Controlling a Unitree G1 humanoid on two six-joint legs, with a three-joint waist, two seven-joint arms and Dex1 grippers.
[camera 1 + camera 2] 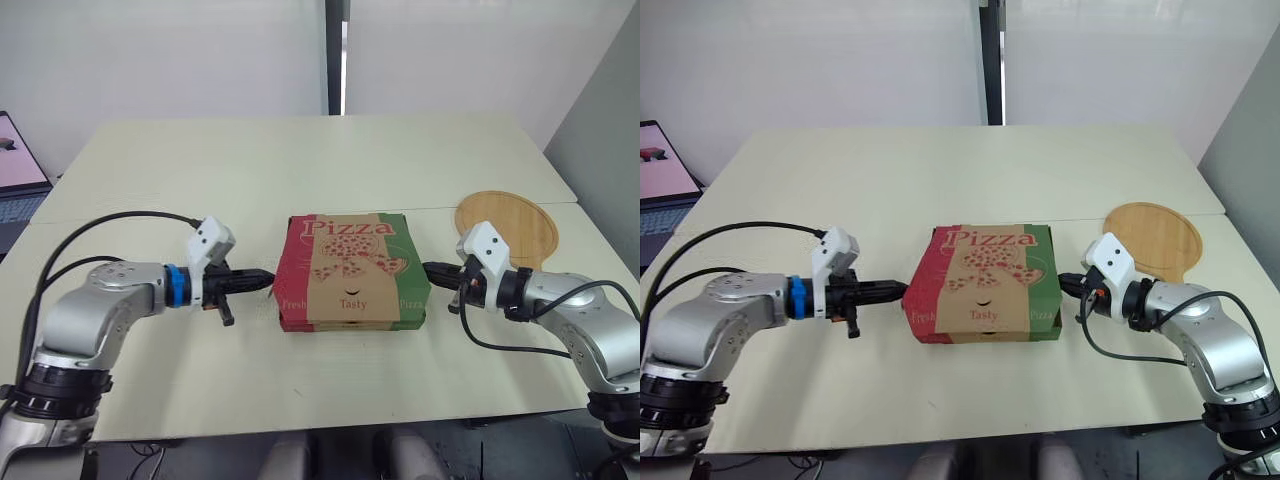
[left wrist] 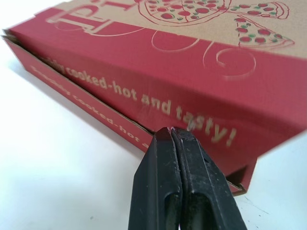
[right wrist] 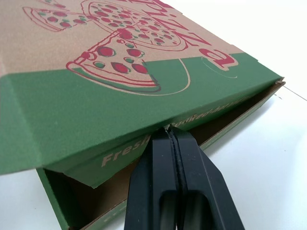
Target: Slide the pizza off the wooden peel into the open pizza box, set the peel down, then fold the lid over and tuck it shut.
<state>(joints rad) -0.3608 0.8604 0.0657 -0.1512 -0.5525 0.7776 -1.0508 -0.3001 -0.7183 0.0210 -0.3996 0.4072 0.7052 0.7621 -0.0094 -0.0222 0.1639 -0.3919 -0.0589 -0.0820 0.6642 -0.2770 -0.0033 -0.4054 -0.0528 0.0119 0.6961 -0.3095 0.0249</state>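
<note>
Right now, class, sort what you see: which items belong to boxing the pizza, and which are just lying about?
Belongs to the job: pizza box, lid down; wooden peel, bare, on the table; left end effector and right end effector, at the box's sides.
Lying about: laptop, off to the left.

Reads "Pizza" in red on the lid [image 1: 350,240] of the red, brown and green cardboard pizza box [image 1: 352,300], "Fresh", "Tasty" and "Pizza" along its front wall, "cooked-hot and tasty!" on its red side, "Fresh" on its green side
</note>
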